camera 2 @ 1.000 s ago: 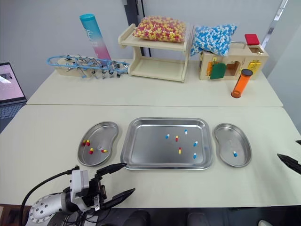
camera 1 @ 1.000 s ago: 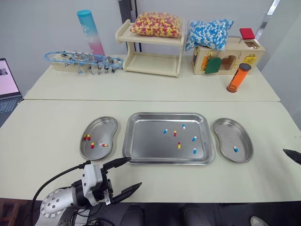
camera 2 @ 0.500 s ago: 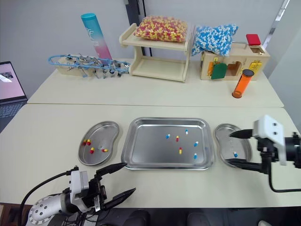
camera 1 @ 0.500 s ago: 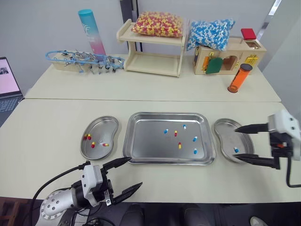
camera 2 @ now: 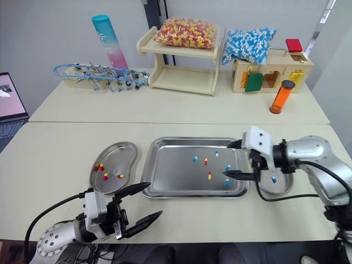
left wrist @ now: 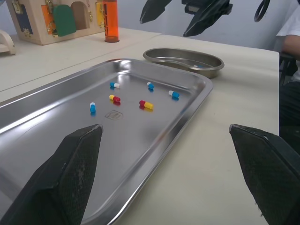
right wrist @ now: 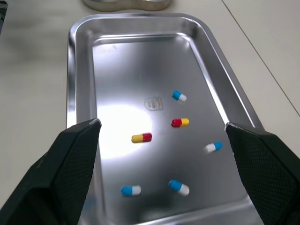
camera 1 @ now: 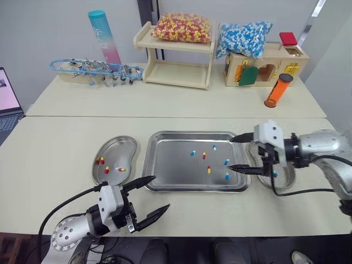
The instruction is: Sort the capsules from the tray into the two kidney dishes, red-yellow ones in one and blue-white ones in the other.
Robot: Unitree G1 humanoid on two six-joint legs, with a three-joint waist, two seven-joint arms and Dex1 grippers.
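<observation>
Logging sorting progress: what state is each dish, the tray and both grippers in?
Tray: holds six capsules, two red-yellow, four blue-white.
Left dish: holds red-yellow capsules.
Right dish: holds one blue-white capsule.
Left gripper: open, empty.
Right gripper: open, at tray's right end.

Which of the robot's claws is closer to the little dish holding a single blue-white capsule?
Right. The right gripper hangs open above the right edge of the tray, just beside that kidney dish. The left gripper, also open, sits off the tray's front-left corner.
</observation>
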